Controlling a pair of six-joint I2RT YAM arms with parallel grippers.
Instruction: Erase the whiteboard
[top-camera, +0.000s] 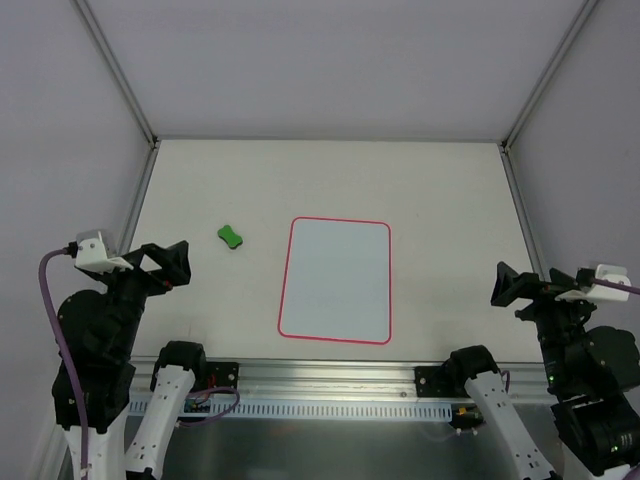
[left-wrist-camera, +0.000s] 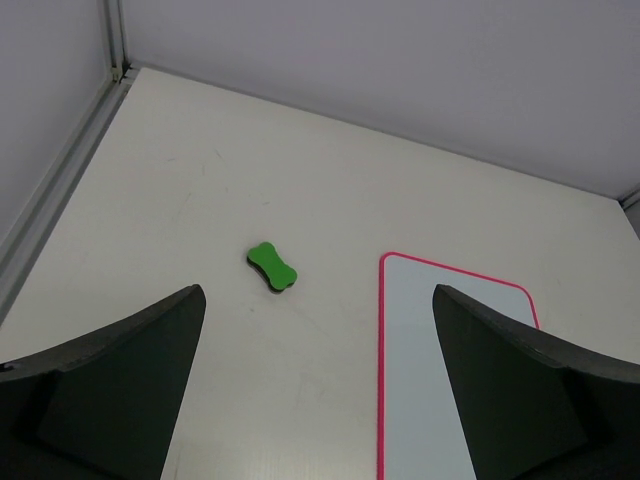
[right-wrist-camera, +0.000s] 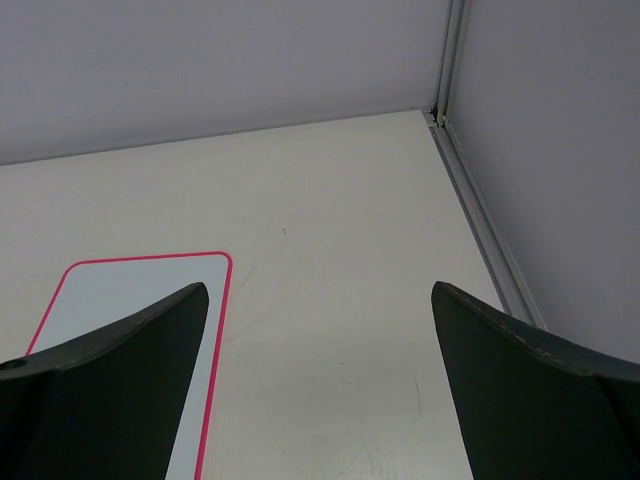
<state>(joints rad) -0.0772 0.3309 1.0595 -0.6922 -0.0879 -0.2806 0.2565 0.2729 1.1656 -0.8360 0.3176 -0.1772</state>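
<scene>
- Lying flat mid-table, the whiteboard (top-camera: 335, 280) looks clean white;
- green eraser (top-camera: 230, 236) sits near its left edge;
- left gripper (top-camera: 168, 262) and right gripper (top-camera: 512, 286) hang spread wide, empty.

whiteboard (top-camera: 335, 280) flat on table (top-camera: 440, 190) centre, eraser block (top-camera: 230, 237) to its left (apart, slightly farther back)

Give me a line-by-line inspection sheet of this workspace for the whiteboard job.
Surface: cream table, faint scuffs.
Job's things: whiteboard lies flat near the centre, pink-red border, no marks visible; green eraser lies to its left, apart from it.
Clutter: nothing seen.
Claws: left claw open, empty; right claw open, empty; neither touches the board.
Cables: purple cable loops from the left wrist; second cable at the right wrist.
Surroundings: pale walls, aluminium frame posts.
</scene>
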